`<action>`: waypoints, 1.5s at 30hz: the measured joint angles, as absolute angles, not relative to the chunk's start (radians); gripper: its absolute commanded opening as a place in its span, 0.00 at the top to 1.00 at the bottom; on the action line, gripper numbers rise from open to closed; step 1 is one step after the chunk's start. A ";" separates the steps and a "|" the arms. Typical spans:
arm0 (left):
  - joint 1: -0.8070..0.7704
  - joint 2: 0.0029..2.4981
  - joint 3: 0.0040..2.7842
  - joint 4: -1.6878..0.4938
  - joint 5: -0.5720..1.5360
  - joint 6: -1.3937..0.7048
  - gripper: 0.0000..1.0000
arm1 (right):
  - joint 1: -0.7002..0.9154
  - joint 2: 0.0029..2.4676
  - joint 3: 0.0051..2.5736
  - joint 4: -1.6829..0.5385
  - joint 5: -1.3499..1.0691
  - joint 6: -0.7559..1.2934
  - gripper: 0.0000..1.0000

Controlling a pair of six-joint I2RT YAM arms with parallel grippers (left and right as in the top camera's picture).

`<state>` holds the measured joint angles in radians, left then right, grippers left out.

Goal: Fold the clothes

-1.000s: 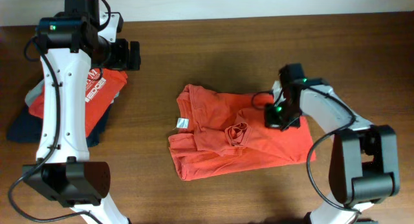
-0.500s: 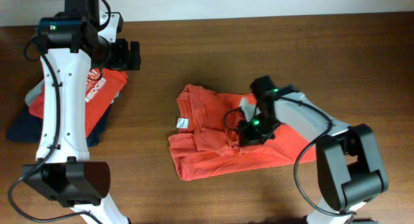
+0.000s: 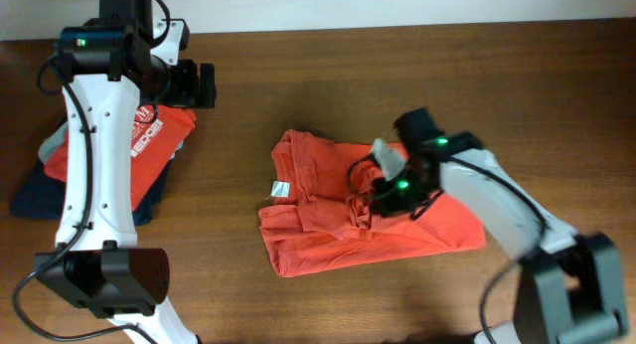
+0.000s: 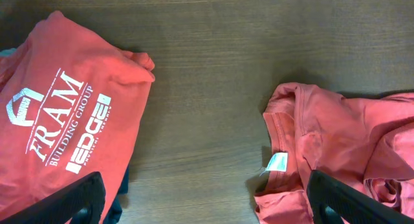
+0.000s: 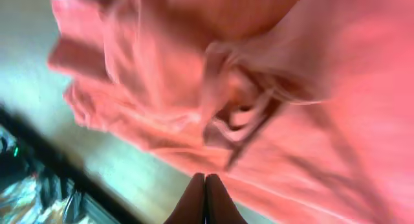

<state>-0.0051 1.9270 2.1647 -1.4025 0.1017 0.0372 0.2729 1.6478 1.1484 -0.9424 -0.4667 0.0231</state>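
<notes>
The table (image 3: 397, 66) is taken from straight above, edge to edge. The left wrist view is held high and faced downward; the red shirt (image 4: 58, 120) and the collar end of the T-shirt (image 4: 323, 140) are shared with the overhead. The right wrist view is held very close to the T-shirt, blurred, and its creased middle, left end and near edge are shared.

blur, right wrist view: T-shirt (image 5: 272, 88) smeared, folds and edges indistinct; dark shapes at lower left unreadable
right gripper (image 5: 205, 197): only the closed tips show; the rest is cut off by the bottom edge
left gripper (image 4: 206, 185): two dark fingers (image 4: 71, 199) cut off at the bottom corners
neck tag (image 4: 277, 162): print too small to read
folded stack: FRAM shirt (image 3: 159, 135) and navy garment (image 3: 30, 200) partly hidden beneath the left arm (image 3: 94, 155)
T-shirt, overhead: right-hand middle hidden under the right arm (image 3: 477, 185)
</notes>
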 measured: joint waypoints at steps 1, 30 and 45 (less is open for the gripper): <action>-0.005 1.927 2.165 -1.402 0.102 0.037 0.01 | 0.258 1.631 1.149 -0.934 -0.443 0.031 0.96; -0.005 1.927 2.165 -1.402 0.102 0.037 0.01 | 0.419 1.856 1.152 -1.137 -0.422 0.044 0.96; -0.005 1.927 2.165 -1.402 0.101 0.037 0.01 | 0.239 1.748 1.154 -0.902 -0.326 0.161 0.96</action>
<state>-0.0051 1.9270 2.1647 -1.4025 0.1013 0.0372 0.2390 1.7477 1.1538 -0.9020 -0.3260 0.1608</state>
